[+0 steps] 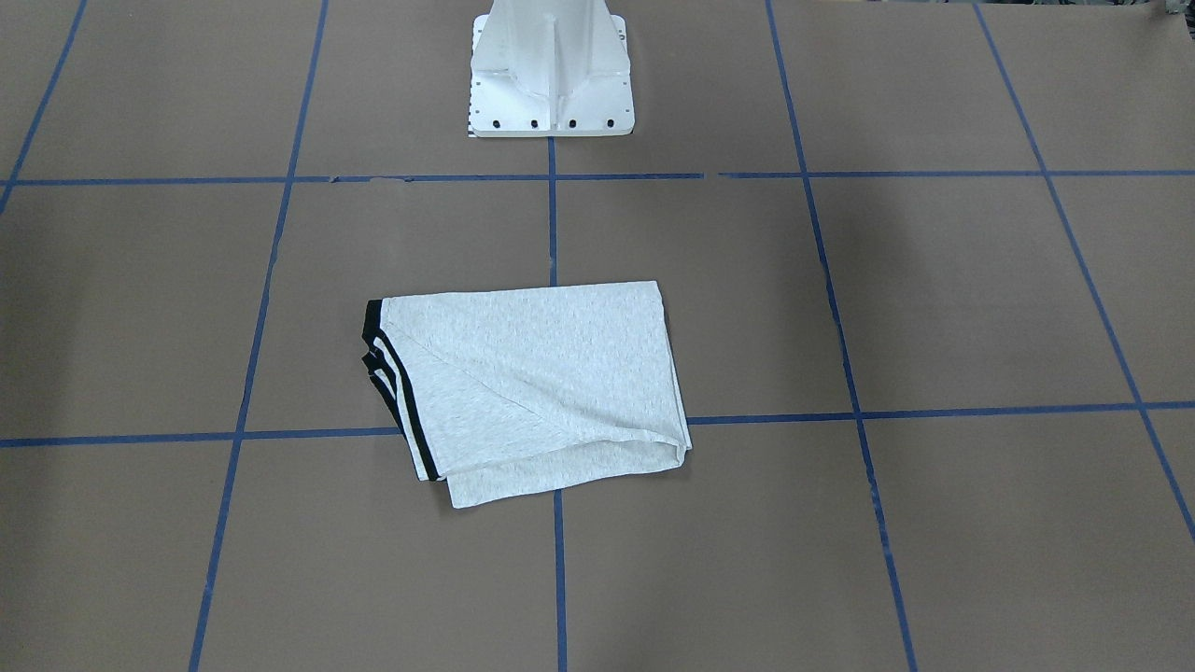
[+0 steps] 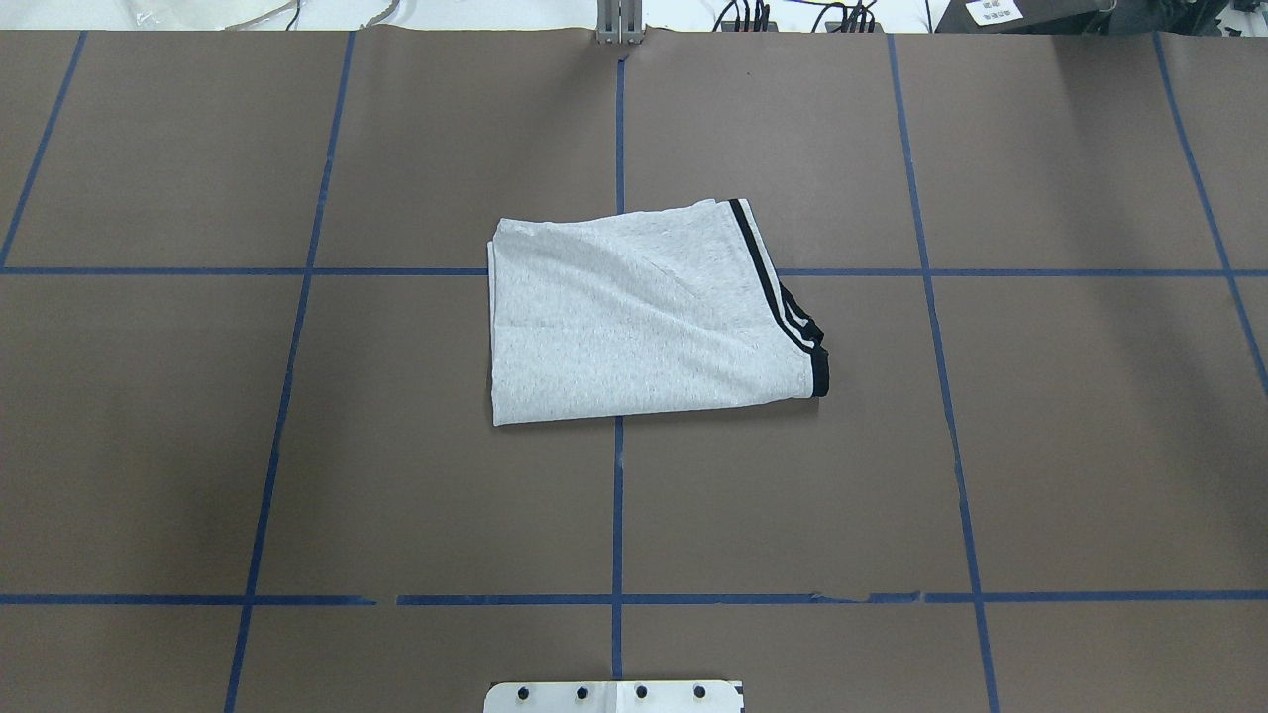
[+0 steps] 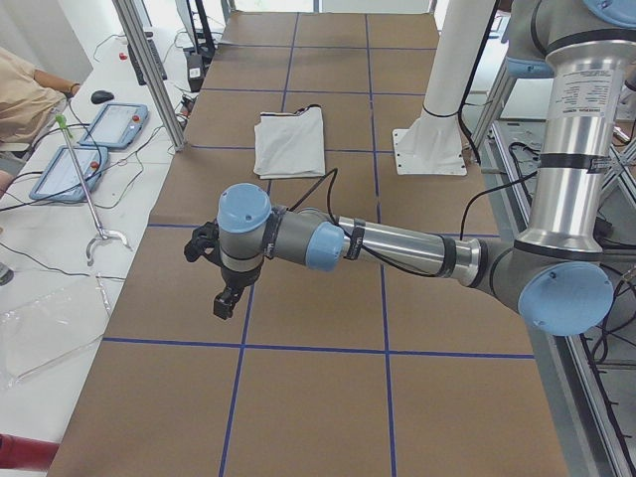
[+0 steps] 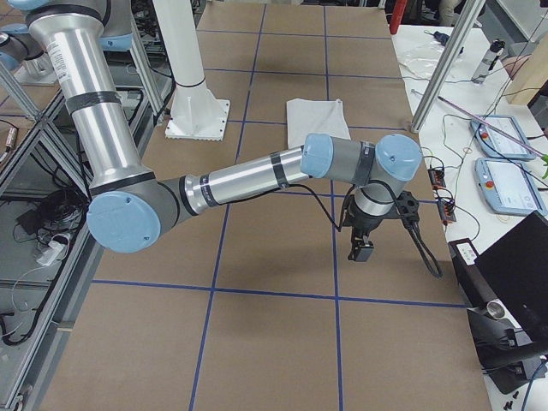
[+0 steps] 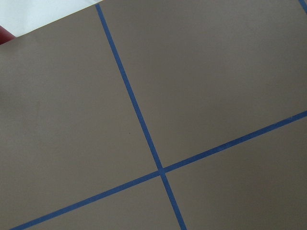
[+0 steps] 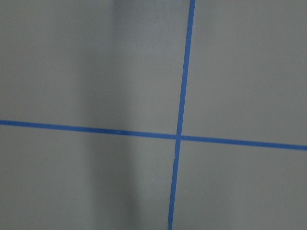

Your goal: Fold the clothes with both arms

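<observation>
Overhead exterior: folded light heather-grey T-shirt with black-and-white striped trim (image 2: 634,327) lies flat mid-table on the brown paper-covered table (image 2: 198,446), straddling the centre blue tape line (image 2: 617,495). Left gripper (image 3: 227,298) and right gripper (image 4: 360,248) hang at opposite ends, well apart from it; jaw opening cannot be told. White label on the left arm (image 3: 586,94): illegible.

T-shirt (image 2: 634,317): on the table (image 2: 1040,446), centre, before the pedestal (image 1: 551,75).
left gripper (image 3: 226,303): over the table's left end.
right gripper (image 4: 360,251): over its right end.
</observation>
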{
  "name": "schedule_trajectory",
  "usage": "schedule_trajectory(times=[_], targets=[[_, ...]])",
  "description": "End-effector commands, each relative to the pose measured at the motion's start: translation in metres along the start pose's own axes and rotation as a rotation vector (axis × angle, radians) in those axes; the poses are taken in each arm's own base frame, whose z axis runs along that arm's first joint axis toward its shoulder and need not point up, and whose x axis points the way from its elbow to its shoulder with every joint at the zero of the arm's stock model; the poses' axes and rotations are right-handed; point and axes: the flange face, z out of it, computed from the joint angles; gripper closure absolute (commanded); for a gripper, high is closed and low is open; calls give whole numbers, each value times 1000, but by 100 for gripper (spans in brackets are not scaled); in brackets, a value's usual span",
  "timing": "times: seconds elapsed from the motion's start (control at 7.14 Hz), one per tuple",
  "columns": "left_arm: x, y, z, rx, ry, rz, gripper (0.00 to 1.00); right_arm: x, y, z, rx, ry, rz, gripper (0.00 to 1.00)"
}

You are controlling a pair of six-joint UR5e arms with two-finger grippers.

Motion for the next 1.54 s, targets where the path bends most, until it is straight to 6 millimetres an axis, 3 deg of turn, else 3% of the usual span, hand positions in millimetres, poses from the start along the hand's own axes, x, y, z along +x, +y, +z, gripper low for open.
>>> schedule_trajectory(times=[0.0,0.14,0.42,0.56,0.7,0.98,1.12,1.26,1.4], targets=[[8,21,-5,1,-1,-2,0,-14,45,2,-34,0,18,0],[13,34,-6,-3,-5,-3,0,-6,68,16,-43,-2,26,0],[29,40,-22,22,-6,18,0,-4,112,29,-44,-5,29,0],[29,43,-21,17,-3,3,0,6,109,42,-20,1,14,0],[15,50,-5,-11,3,-43,0,19,101,58,-9,-1,-1,0],[1,53,11,-37,9,-78,0,14,84,79,34,19,-12,0],[-16,60,28,-69,14,-110,0,26,77,99,37,17,-28,0],[-24,51,29,-57,9,-112,0,38,81,112,57,19,-39,0],[-31,55,19,-38,-4,-126,0,36,81,111,69,14,-47,0]])
